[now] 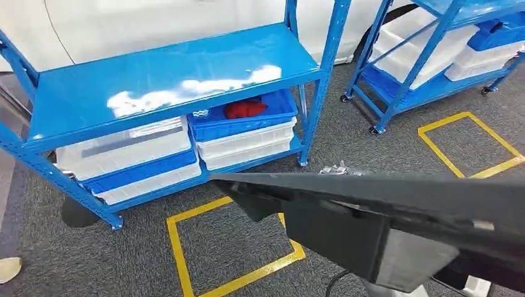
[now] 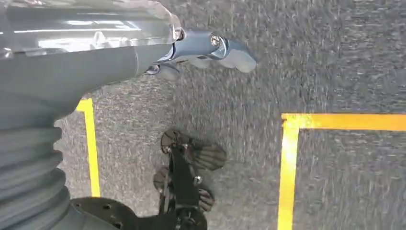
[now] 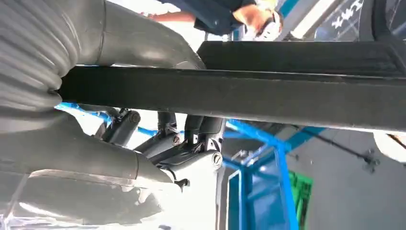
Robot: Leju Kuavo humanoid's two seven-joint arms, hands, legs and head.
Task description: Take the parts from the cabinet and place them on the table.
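You're carrying it now: a long black part cuts flat across the head view, and the right wrist view has your right hand wrapped on it, dark fingers curled up against its underside. Judging from that, the pick from the cabinet is done and the trip to the worktop is what's left; no worktop is in sight yet.

Big to small, then. The blue cabinet stands ahead, its glossy painted top shelf throwing back white glare, angular steel posts at the corners. On the lower shelf sit stacked white and blue plastic bins, smooth-walled; the blue bin nearest the right-hand post holds something red, too small to name. The part itself is matt black, a long straight-edged, slab-like bar with a boxier block under it. The floor is coarse grey carpet marked with yellow tape squares.

Your left hand hangs over the carpet, grey-blue fingers loosely curled, nothing in them.
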